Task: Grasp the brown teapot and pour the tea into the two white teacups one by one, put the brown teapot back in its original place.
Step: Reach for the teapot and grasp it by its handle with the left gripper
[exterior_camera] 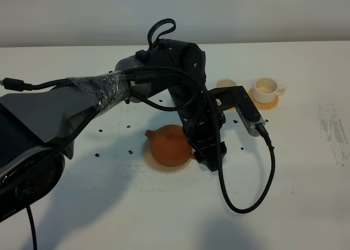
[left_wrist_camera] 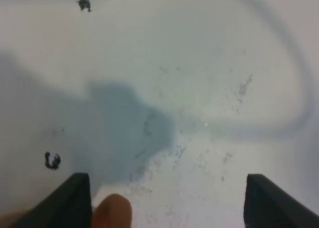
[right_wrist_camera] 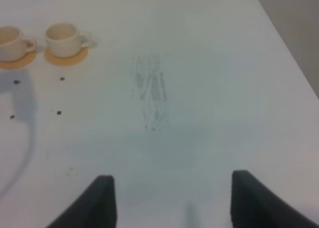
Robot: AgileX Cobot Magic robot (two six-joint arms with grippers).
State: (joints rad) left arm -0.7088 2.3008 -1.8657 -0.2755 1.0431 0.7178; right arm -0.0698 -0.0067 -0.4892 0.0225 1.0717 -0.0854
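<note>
Left gripper (left_wrist_camera: 168, 188), jaws wide apart and empty, stands just beside the brown teapot (exterior_camera: 167, 146), which sits unheld on the tan coaster (exterior_camera: 176, 168). Whether the two white teacups (right_wrist_camera: 65, 38), well beyond it, have been filled cannot be told. Right gripper (right_wrist_camera: 172, 178), also parted, hangs over bare table (right_wrist_camera: 199, 113); the table's edge lies well ahead of it.

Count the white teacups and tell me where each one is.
2. One teacup stands on an orange coaster right of the arm; the other, beside it, is mostly hidden behind the arm.
</note>
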